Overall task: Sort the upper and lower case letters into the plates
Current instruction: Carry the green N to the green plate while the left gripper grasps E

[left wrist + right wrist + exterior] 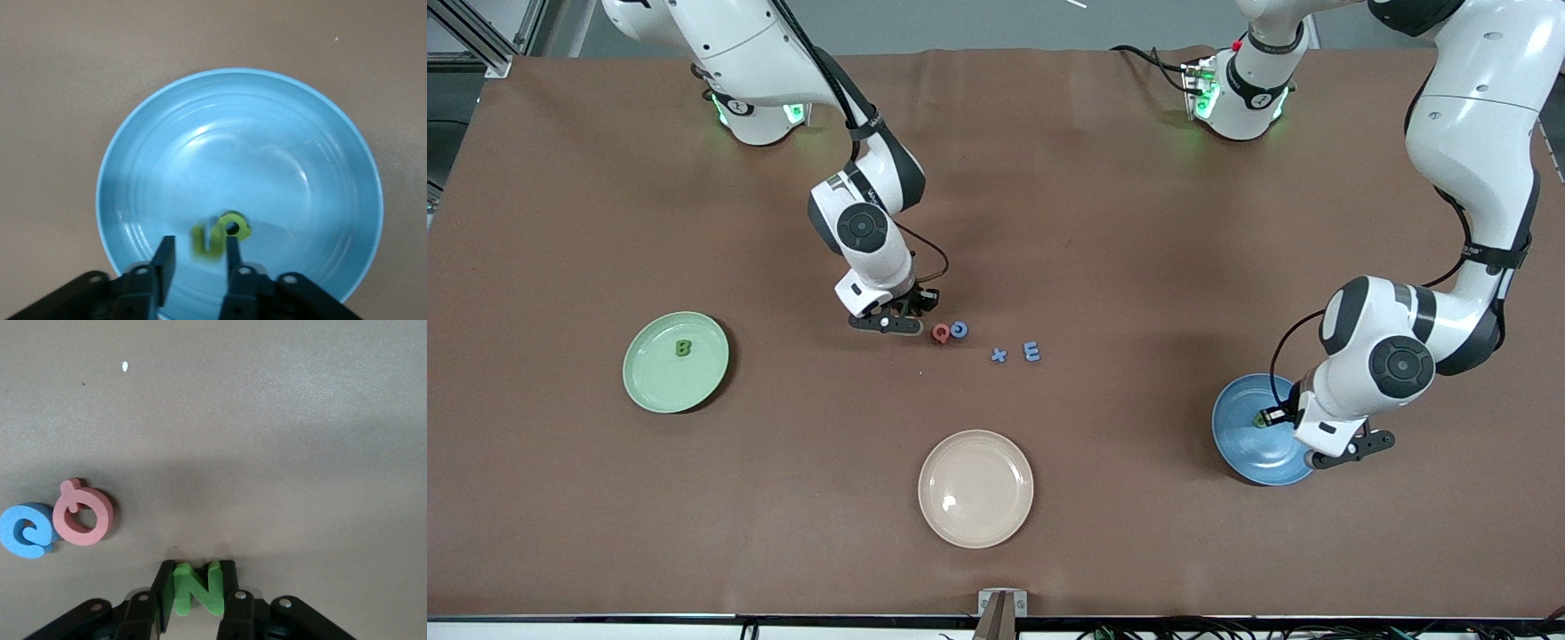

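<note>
My right gripper [196, 568] is down at the table, shut on a green letter N [195, 590]. A pink-red letter [941, 332] and a blue letter [959, 330] lie touching each other just beside the right gripper [907, 322]. A blue x [999, 355] and a blue E [1032, 352] lie a little nearer the camera. My left gripper [199, 241] hangs open over the blue plate [267, 133]. A blurred yellow-green letter [244, 230] shows just past its fingertips, in the plate. The mint green plate [649, 382] holds a green B [683, 348].
A cream-beige plate [975, 487] sits bare near the table's front edge, midway between the two sorting plates. The brown tabletop [1138, 222] runs wide around the letters. Both arm bases stand along the table's back edge.
</note>
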`<state>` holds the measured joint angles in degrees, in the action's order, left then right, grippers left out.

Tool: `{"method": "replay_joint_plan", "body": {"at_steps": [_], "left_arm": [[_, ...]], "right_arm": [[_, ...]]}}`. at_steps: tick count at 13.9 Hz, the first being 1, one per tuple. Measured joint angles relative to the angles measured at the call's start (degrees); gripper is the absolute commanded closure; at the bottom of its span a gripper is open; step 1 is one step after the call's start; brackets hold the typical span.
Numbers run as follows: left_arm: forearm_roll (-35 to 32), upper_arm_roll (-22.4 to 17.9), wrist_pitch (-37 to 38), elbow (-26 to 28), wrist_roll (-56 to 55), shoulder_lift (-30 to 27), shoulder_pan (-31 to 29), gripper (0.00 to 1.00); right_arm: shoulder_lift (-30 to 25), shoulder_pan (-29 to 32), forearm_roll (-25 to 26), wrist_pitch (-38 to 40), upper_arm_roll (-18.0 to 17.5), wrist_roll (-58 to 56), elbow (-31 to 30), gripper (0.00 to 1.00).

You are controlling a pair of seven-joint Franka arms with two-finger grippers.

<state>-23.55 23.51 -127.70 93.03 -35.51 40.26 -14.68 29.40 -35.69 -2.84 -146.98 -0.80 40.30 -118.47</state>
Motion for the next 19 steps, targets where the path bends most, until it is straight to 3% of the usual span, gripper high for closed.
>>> {"method": "replay_joint_plan", "body": {"at_steps": [3,6,10,15,19], "left_arm": [[0.00,0.45,-0.06,-0.20,-1.09,-0.26,0.32,0.00],[0.00,2.90,-0.01,-0.25,-9.06,-0.45,2.74,0.00],[0.00,4.09,0.09,-0.20,-24.69,-0.44,12.88,0.00],[0.00,3.91,0.02,-1.43,-36.61,1.13,23.42,0.11],[0.00,3.67,-0.01,-7.68,-47.06,6.17,31.29,0.22]], "right_arm": [[-0.58,-0.01,0.00,1.01,0.13,0.00,0.68,0.87],[-6.44,1.50,0.11,11.82,1.48,-1.43,2.60,0.87],[-16.27,13.27,0.14,24.23,2.23,-18.95,2.41,0.87],[-16.00,30.50,0.16,22.47,2.49,-42.93,0.54,0.87],[-11.03,37.94,0.16,15.80,2.49,-51.29,-0.03,0.87]]}}
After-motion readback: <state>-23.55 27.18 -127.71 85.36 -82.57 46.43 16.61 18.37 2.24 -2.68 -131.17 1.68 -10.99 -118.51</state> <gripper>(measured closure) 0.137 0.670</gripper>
